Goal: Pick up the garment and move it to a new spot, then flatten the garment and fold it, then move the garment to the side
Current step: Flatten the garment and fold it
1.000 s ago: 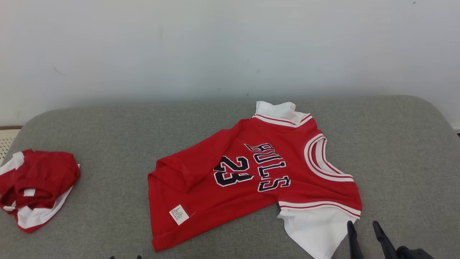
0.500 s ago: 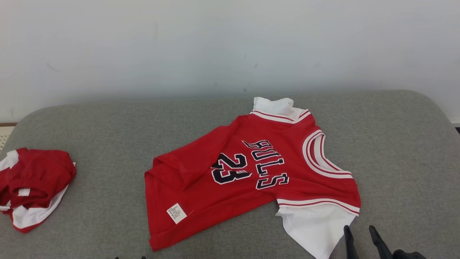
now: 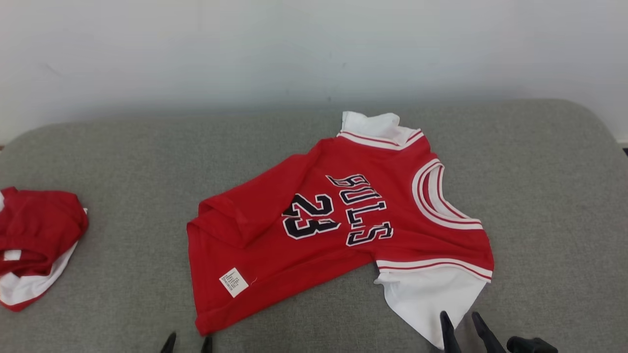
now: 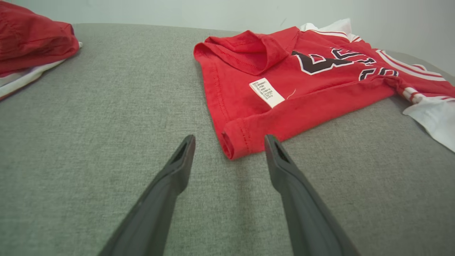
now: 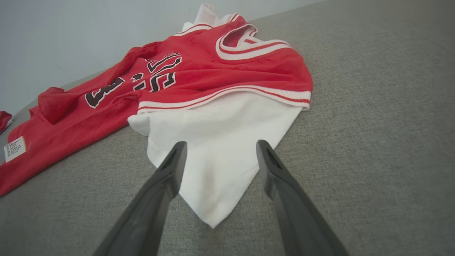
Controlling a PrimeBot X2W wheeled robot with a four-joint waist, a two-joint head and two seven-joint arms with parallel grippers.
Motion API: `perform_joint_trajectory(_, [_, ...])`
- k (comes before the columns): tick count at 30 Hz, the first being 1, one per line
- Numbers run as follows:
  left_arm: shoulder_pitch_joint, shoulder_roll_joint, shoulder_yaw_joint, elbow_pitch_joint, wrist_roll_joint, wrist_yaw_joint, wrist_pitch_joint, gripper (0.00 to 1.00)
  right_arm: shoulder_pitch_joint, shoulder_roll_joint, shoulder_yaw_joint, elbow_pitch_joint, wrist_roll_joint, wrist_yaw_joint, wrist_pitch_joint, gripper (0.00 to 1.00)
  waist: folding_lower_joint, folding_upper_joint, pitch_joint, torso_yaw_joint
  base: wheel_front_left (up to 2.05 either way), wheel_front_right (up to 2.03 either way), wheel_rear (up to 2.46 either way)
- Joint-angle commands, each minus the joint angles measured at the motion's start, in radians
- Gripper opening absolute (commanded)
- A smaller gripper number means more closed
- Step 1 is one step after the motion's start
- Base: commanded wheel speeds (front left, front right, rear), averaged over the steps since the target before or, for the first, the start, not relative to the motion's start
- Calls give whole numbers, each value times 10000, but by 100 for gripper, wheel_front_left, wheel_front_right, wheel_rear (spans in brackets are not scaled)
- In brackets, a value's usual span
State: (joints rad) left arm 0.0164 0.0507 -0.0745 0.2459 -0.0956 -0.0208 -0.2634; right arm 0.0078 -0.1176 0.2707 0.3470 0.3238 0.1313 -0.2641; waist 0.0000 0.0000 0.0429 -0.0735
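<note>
Though faint overhead, garment (image 3: 274, 260) stitching (image 4: 217, 96) crisp.

The scene is lit brightly and evenly by soft, diffuse light; only faint shadows are cast under the edges of the garment (image 3: 338, 220). The head view is rendered sharply; the wrist views are stretched by wide-angle distortion toward their edges.

The jersey (image 3: 338, 220) lies mid-worktop (image 3: 122, 162), collar to the right and hem to the left. One sleeve points at the wall (image 3: 294, 49) behind, the other at the near edge. A second garment (image 3: 34, 240) sits bunched far left, well apart. The left hand (image 3: 190, 338) is just before the hem corner, and the right hand (image 3: 459, 316) is at the near sleeve's tip.
</note>
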Motion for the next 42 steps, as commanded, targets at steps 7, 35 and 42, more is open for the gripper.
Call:
perform_joint_trajectory(7, [-675, 0, -226, 16, 7, 6, -18, 100, -548, 55, 424, 758, 352, -10, -3, 100, 0, 0, 843, -182, 0, 0, 0])
perform_joint_trajectory(35, [-991, -1, -361, -192, 387, -139, -18, 100, -1022, 287, 1001, 2912, 344, -8, 132, 0, 0, 0, 836, -234, 0, 0, 0])
perform_joint_trajectory(42, [-1149, 23, -219, -103, 560, -401, -18, 100, -1078, -145, 508, 2358, 318, -16, 34, 0, 0, 0, 827, -265, 0, 0, 0])
